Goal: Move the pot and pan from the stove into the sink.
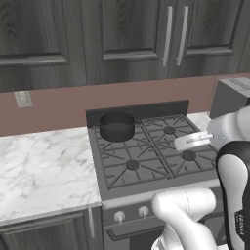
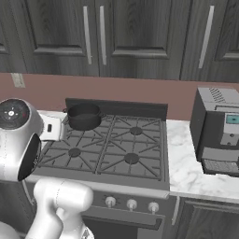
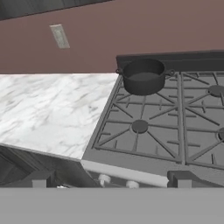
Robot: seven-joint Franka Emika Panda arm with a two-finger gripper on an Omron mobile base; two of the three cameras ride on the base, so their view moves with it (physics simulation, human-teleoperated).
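The pot (image 1: 117, 126), short, dark grey and empty, stands on the back left burner of the stove (image 1: 151, 156). It also appears as the pot (image 2: 84, 116) and the pot (image 3: 143, 77). My gripper (image 3: 110, 180) hangs in the air in front of the stove, well short of the pot and facing it. It is open, its two fingertips (image 3: 39, 178) far apart with nothing between them. The white hand (image 1: 194, 140) shows over the stove's right side. The pan and the sink are out of view.
A white marble counter (image 1: 44, 166) runs left of the stove, with a wall outlet (image 1: 23, 99) above it. A grey boxy appliance (image 2: 218, 130) stands on the counter to the right. Dark cabinets hang above, and silver knobs (image 2: 131, 204) line the stove's front.
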